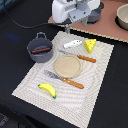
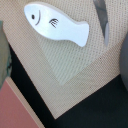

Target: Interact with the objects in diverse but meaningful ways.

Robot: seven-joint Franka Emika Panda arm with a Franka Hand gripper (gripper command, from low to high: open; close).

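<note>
A white Franka arm hangs high over the far edge of a beige placemat [image 1: 95, 95] on a black tabletop [image 1: 15, 50]; its jaws are open. Just below it lies a white toy fish [image 2: 56, 24], beside a yellow cheese wedge [image 1: 90, 46]. A grey pot [image 1: 40, 48] holds a brown bar [image 1: 41, 50]. A banana [image 1: 47, 89] lies near the front. No writing is legible

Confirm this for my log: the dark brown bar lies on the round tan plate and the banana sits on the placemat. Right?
Not quite. In the exterior view the dark brown bar lies inside the grey-blue pot, not on the round tan plate, which carries nothing. The banana is on the placemat.
</note>
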